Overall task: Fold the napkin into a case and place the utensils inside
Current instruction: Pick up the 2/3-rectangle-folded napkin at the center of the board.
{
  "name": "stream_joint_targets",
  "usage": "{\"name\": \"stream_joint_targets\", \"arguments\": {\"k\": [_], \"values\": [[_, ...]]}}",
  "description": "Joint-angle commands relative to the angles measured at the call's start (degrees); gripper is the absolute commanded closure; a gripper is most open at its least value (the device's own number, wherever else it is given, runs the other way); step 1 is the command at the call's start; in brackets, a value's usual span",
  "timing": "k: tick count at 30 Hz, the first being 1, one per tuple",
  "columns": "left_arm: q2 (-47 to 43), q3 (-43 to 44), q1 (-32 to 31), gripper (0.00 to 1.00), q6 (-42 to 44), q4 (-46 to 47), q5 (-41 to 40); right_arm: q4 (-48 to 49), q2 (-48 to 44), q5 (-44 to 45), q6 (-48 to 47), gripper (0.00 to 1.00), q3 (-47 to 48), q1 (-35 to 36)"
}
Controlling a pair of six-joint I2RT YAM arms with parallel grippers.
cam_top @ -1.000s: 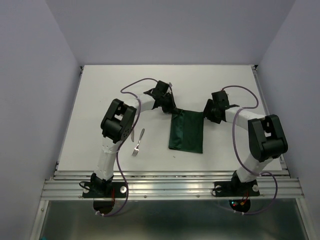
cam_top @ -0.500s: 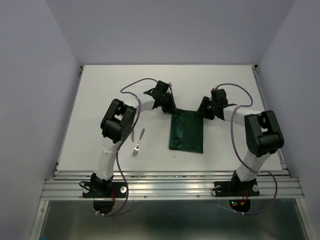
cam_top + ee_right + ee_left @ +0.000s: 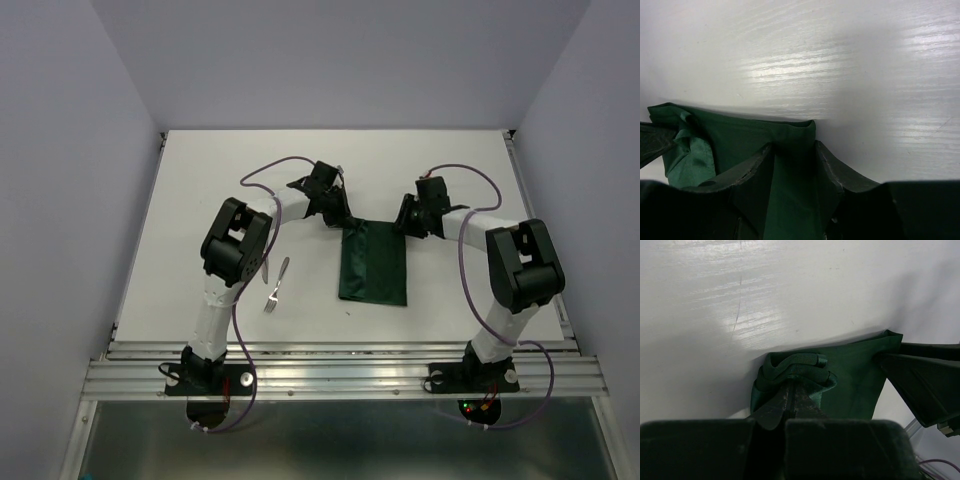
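Napkin (image 3: 373, 265) lies flat as folded rect. between the arms, far edge at both grippers. L gripper (image 3: 792, 387): clamped on bunched far-left corner. R gripper (image 3: 792, 150): jaws apart, straddling far-right corner, no pinch yet. Risk: one-sided pull skews fold; R may miss the hem. Knife (image 3: 283, 268) and fork (image 3: 270, 298) lie to the left, apart from cloth.

Robotics lab, seen from above: a bare white desk (image 3: 200, 190) stands boxed in on three sides by plain pale-lilac panels (image 3: 70, 200). Two white-and-black robot arms, the left arm (image 3: 213, 312) and the right arm (image 3: 525, 265), are bolted to aluminium rails (image 3: 340, 380) along the desk's near edge. Purple cables (image 3: 461, 265) loop between their joints, and a small red light (image 3: 467, 407) glows below one base.
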Motion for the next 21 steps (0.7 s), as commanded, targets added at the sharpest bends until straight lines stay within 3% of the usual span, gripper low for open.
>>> {"name": "stream_joint_targets", "arguments": {"k": [1,8,17,21], "values": [[-1.29,-0.8,0.37,1.0,1.58,-5.96,-3.06,-8.26,4.22,7.4,-1.82,0.58,-0.57,1.6],[-1.47,-1.59,0.28,1.0,1.49,-5.52,-3.23,-10.55,5.63,13.29,-1.73,0.63,1.11,6.17],[-2.17,-3.35,0.28,1.0,1.4,-4.99,-3.32,-10.55,4.23,15.49,-0.59,0.98,1.19,6.7],[-2.7,-3.53,0.37,1.0,1.23,-4.99,-3.5,-10.9,-0.16,17.5,0.2,0.99,0.84,7.93]]}}
